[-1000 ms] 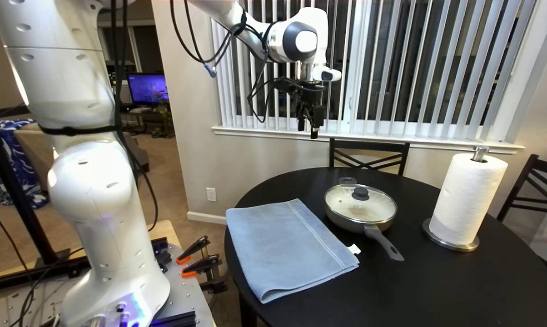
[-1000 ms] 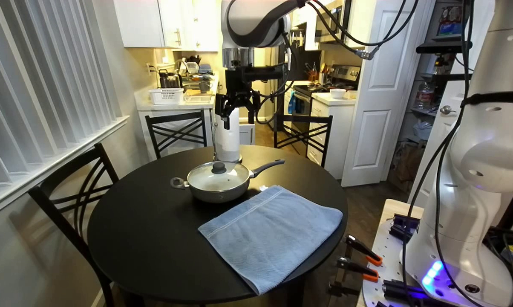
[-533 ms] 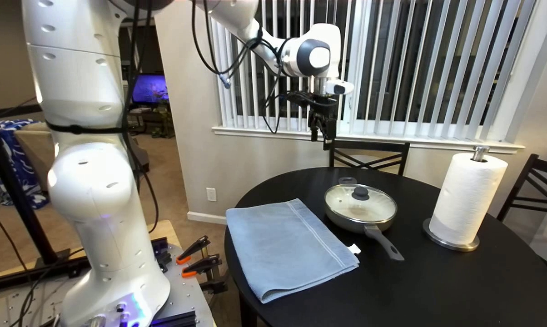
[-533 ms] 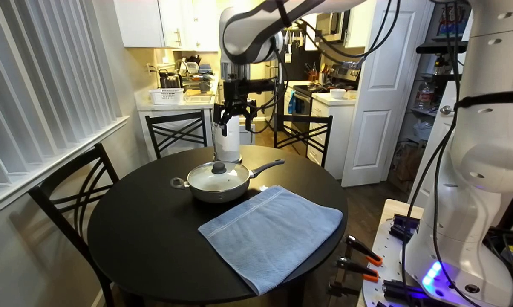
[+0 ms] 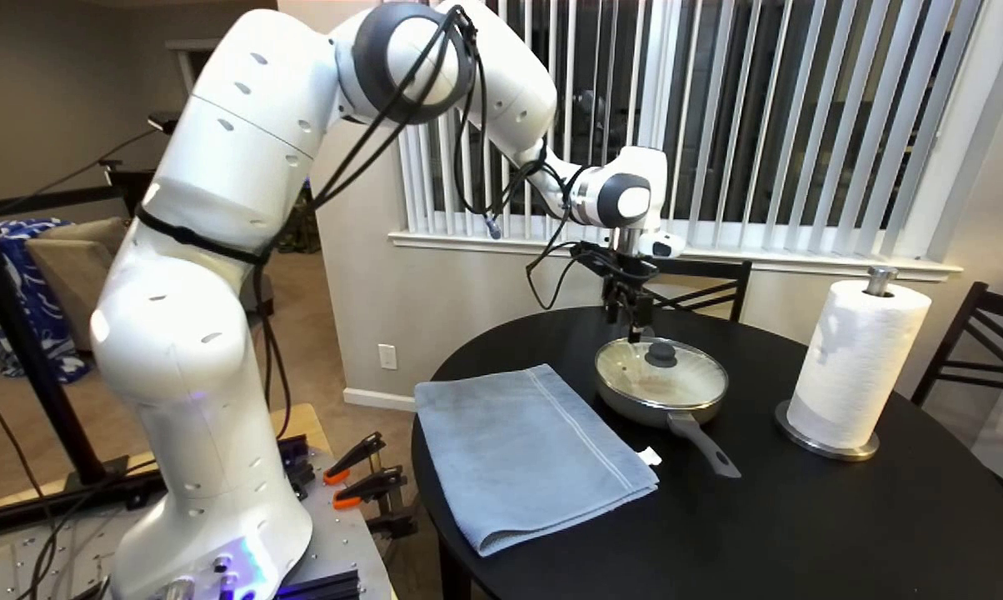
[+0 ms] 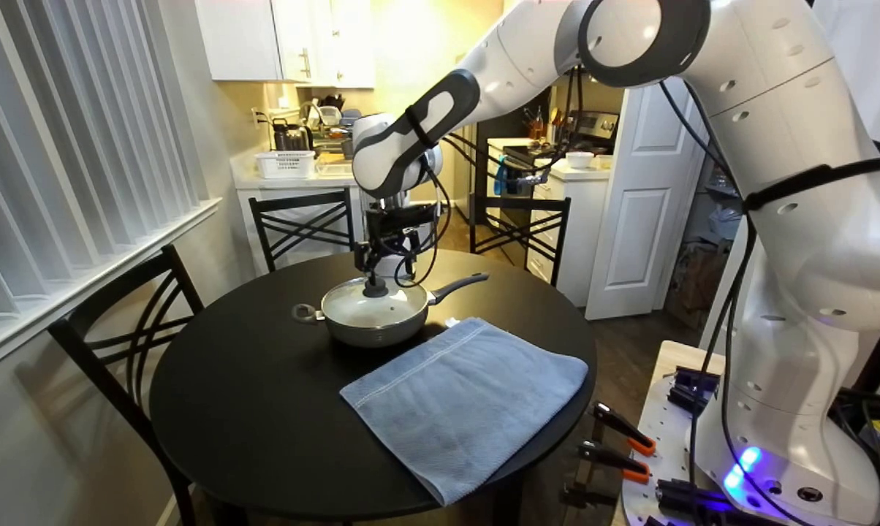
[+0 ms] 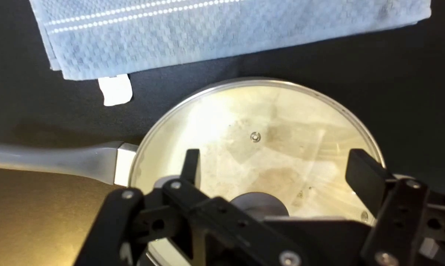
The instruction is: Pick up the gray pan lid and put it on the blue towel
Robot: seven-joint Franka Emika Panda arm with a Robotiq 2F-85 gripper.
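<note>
The gray pan lid [image 5: 676, 385] is clear glass with a metal rim and a dark centre knob [image 5: 661, 355]. It lies flat on the pan in both exterior views [image 6: 363, 310]. The blue towel [image 5: 526, 458] lies folded beside the pan and also shows in an exterior view [image 6: 469, 402]. My gripper [image 5: 625, 328] points down just above the lid, close to the knob. In the wrist view the gripper [image 7: 275, 157] is open, its fingers wide apart over the lid [image 7: 259, 111]. The knob [image 7: 260, 202] is partly hidden behind the gripper; the towel [image 7: 226, 37] is at the top.
The pan [image 5: 647, 410] under the lid has a long handle [image 5: 706, 443] and a small loop handle [image 6: 305, 314] opposite. A paper towel roll [image 5: 860, 367] stands on the round black table [image 5: 785, 525]. Dark chairs [image 6: 129, 329] stand around it. A white tag [image 7: 116, 89] sticks out from the towel.
My gripper has come down a long way, from well above the table to just over the lid. The lid, pan and towel have not moved.
</note>
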